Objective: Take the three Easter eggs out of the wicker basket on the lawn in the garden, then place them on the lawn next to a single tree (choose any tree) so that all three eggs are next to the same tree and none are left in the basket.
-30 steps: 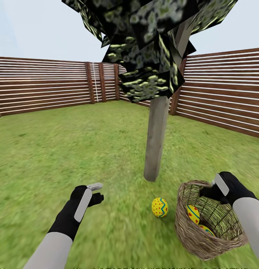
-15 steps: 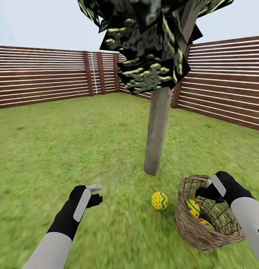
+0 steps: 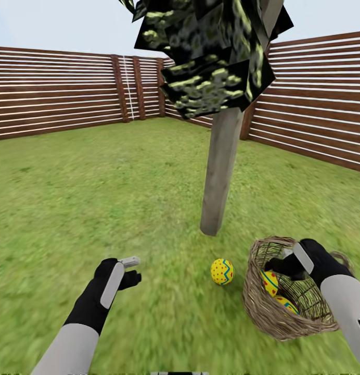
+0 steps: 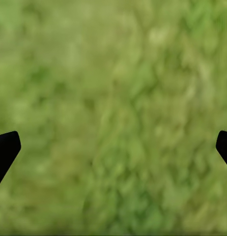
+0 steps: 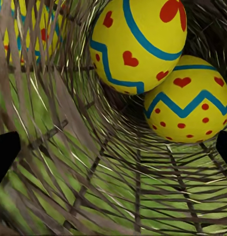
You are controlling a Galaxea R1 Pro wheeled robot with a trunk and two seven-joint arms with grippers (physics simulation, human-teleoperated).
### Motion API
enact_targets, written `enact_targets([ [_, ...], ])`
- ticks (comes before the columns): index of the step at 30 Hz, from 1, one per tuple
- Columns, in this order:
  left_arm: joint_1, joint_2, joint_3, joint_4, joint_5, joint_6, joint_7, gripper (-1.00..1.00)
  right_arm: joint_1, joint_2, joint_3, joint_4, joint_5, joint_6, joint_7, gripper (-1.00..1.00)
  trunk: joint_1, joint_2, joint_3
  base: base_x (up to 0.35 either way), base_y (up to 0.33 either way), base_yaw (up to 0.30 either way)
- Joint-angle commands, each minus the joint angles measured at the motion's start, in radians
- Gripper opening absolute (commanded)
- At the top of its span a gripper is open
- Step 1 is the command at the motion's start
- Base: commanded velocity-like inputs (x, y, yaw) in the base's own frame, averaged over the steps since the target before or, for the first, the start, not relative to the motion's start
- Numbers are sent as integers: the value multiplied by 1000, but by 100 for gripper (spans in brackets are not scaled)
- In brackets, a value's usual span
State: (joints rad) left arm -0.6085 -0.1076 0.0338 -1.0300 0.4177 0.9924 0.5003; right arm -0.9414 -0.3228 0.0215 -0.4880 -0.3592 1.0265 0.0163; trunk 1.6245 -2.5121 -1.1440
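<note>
One egg [image 3: 222,271] lies on the lawn [image 3: 97,198] near the foot of the tree [image 3: 220,172], between the trunk and the basket [image 3: 263,307]. The basket sits on the grass just right of that egg, tilted, with two more eggs inside; in the right wrist view the upper egg [image 5: 138,42] rests touching the lower egg [image 5: 189,101] against the woven wall. The right hand [image 3: 290,263] hangs over the basket's rim, its dark fingertips [image 5: 5,152] spread wide at the edges of the wrist view, gripping nothing. The left hand [image 3: 132,270] hovers over bare grass well left of the egg, its fingertips [image 4: 5,150] likewise wide apart and empty. A slatted fence [image 3: 55,104] rings the garden behind.
</note>
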Motion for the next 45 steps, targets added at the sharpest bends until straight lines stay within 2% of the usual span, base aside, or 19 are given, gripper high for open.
enact_targets([
  [1,0,-1,8,-2,11,2,9,100,0,-1,2,-1,1,3,13,100,0,-1,-5,0,0,0],
  [7,0,-1,33,-5,11,1,8,100,0,-3,2,-1,4,-8,49,100,3,-2,-28,0,0,0],
  [28,-1,-1,37,-5,10,-4,9,100,0,-8,1,-1,7,-45,54,100,12,-7,-109,0,0,0],
  [36,0,-1,37,-5,10,-5,9,100,0,-8,3,-1,9,-131,54,100,16,-9,-140,0,0,0],
  [45,0,-2,35,-5,10,-5,8,100,0,-9,3,-1,10,-169,54,100,16,-9,-140,0,0,0],
])
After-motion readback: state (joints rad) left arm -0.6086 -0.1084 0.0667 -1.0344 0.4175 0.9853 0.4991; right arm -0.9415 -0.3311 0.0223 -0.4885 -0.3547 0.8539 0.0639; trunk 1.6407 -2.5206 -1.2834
